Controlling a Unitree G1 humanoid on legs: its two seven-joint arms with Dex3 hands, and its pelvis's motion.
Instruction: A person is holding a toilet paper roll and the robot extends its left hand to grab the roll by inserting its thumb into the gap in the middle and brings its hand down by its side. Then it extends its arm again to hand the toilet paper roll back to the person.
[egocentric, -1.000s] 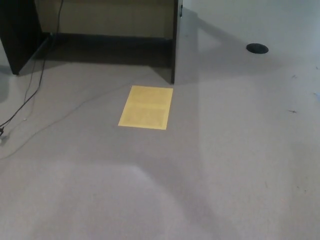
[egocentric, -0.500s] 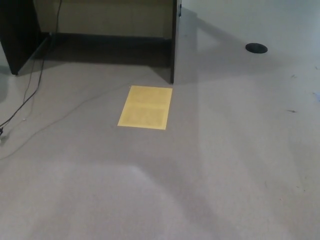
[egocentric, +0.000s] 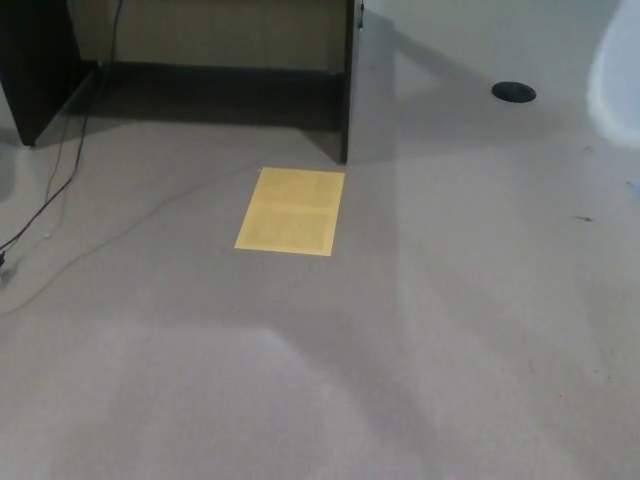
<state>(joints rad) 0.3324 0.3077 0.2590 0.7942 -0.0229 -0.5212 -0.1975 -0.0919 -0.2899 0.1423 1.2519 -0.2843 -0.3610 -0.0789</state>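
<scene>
Neither of my hands shows in the head view. A blurred white shape (egocentric: 615, 85) enters at the upper right edge of the picture; it is too blurred to tell whether it is the toilet paper roll. No person's hand is clearly visible.
Grey carpet floor (egocentric: 320, 380) fills the view. A yellow sheet (egocentric: 291, 210) lies flat on it near the middle. A dark desk panel (egocentric: 349, 80) and leg (egocentric: 35, 70) stand at the back, black cables (egocentric: 60, 180) trail at the left, and a round black floor cover (egocentric: 514, 92) sits far right.
A blurred white shape has come into view at the upper right edge. The picture has shifted very slightly; nothing on the floor has moved.
</scene>
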